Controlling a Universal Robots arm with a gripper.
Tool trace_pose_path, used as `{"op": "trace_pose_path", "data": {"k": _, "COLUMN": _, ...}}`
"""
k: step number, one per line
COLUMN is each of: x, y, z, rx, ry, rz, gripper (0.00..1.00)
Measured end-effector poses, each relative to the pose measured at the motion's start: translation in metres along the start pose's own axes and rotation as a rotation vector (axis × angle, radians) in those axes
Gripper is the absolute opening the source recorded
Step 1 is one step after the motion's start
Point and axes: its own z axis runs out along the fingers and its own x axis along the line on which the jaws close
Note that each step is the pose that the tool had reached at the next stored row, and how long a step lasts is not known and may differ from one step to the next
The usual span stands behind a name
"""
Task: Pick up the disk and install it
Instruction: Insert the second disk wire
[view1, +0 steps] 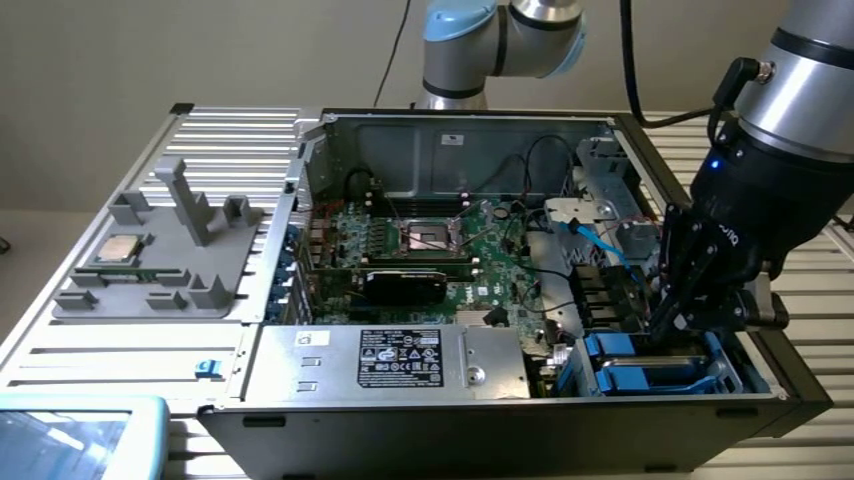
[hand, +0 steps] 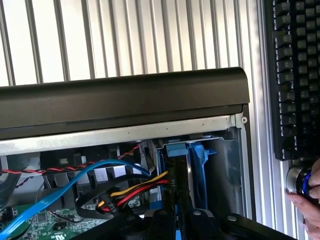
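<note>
Now: my hand is down in the drive bay of an open computer case

I am holding my hand (view1: 683, 318) down in the corner of the open computer case (view1: 441, 150) at the exterior view's right, where blue drive bays (view1: 641, 365) are sitting. My fingers are closed narrowly on the disk (hand: 179, 165), which is standing on edge between its blue rails, partly down in the bay. Just beside it, red, yellow and blue cables (hand: 135, 185) are running across the green motherboard (view1: 441, 245). A silver power supply (view1: 387, 360) with a black label is lying along the case's near wall. On the slatted metal bench (view1: 227, 130), a grey tray (view1: 160, 260) is holding a small square chip (view1: 120, 247). A black keyboard (hand: 295, 75) is lying beside the case, and a person's hand (hand: 307, 200) is touching a knob near it.
</note>
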Motion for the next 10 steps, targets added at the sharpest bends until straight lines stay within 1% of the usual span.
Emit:
{"op": "trace_pose_path", "data": {"k": 3, "x": -0.0004, "y": -0.0001, "z": -0.0024, "rx": -0.0002, "ry": -0.0006, "rz": 0.0, "gripper": 0.16}}
{"op": "trace_pose_path", "data": {"k": 10, "x": -0.0004, "y": -0.0001, "z": -0.0027, "rx": -0.0004, "ry": -0.0009, "rz": 0.0, "gripper": 0.16}}
